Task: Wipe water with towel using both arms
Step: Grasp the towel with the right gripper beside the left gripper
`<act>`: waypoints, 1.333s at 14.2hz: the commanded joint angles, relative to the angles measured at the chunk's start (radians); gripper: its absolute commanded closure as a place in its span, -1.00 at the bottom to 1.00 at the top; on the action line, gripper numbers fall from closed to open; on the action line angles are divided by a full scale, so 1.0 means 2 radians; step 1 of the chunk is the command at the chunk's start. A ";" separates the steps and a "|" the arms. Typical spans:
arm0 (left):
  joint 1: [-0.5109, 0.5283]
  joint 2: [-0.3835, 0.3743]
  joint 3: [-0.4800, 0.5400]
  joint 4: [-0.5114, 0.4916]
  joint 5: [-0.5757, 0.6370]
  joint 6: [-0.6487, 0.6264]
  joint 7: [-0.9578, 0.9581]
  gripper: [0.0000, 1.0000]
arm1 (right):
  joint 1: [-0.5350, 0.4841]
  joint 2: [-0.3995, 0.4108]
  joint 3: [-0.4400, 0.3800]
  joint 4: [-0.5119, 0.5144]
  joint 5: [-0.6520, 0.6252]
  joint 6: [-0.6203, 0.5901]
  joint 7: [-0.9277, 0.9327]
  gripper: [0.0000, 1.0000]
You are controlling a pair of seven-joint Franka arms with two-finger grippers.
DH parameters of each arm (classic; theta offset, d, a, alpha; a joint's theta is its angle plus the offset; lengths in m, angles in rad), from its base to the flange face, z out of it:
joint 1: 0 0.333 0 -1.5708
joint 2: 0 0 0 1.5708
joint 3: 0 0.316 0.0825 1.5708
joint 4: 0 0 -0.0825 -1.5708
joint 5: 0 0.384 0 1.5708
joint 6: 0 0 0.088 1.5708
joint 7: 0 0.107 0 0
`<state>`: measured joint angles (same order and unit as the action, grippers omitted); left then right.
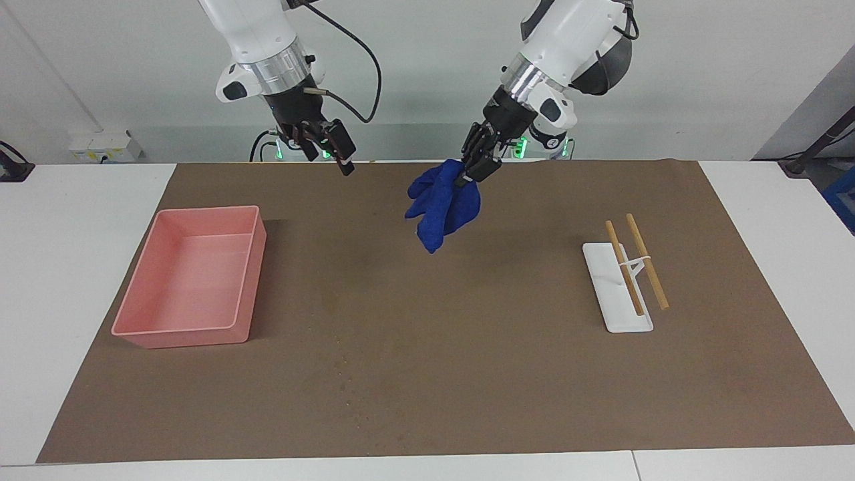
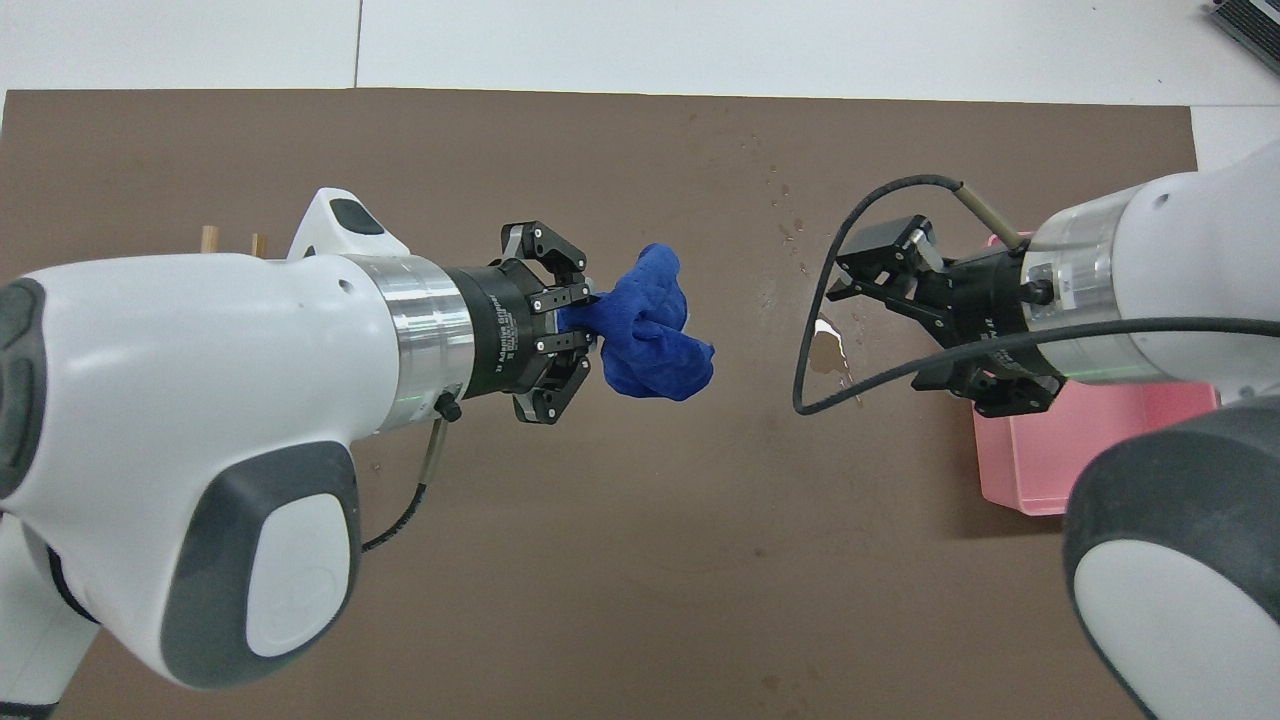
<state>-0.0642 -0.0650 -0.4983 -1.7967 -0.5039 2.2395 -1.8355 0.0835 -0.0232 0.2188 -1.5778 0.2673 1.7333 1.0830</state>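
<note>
In the facing view, the towel (image 1: 442, 206) is held in the air by the left gripper (image 1: 475, 168), whose jaws are closed on its upper edge. The blue cloth hangs down in a lumpy bunch over the middle of the brown mat (image 1: 467, 374), clear of the surface. The right gripper (image 1: 328, 148) is raised over the mat, with its jaws spread and nothing between them. A pink tub (image 1: 190, 277) is seen toward the right arm's end of the table. A white stand (image 1: 613, 294) with two wooden sticks (image 1: 636, 266) is placed toward the left arm's end.

In the overhead view, the left gripper (image 2: 575, 322) is seen gripping the towel (image 2: 648, 340) from the side. The water (image 2: 828, 345) is shown as a small shiny puddle on the mat (image 2: 600, 560), with tiny drops farther from the robots. It lies between the towel and the right gripper (image 2: 880, 325), whose jaws are released. The tub (image 2: 1080, 450) is partly covered by the right arm.
</note>
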 commanded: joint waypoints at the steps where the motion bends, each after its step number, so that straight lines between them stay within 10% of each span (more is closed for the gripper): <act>1: -0.027 -0.003 0.006 -0.015 -0.012 0.044 -0.022 1.00 | 0.011 0.018 0.001 0.006 0.033 0.041 0.086 -1.00; 19: -0.058 -0.007 0.005 -0.017 -0.012 0.113 -0.016 1.00 | 0.049 0.015 0.003 -0.049 0.067 0.130 0.118 -0.94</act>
<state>-0.1571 -0.0650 -0.4987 -1.8184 -0.5041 2.4455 -1.8715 0.1818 0.0327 0.2212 -1.6308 0.3785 1.9381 1.3085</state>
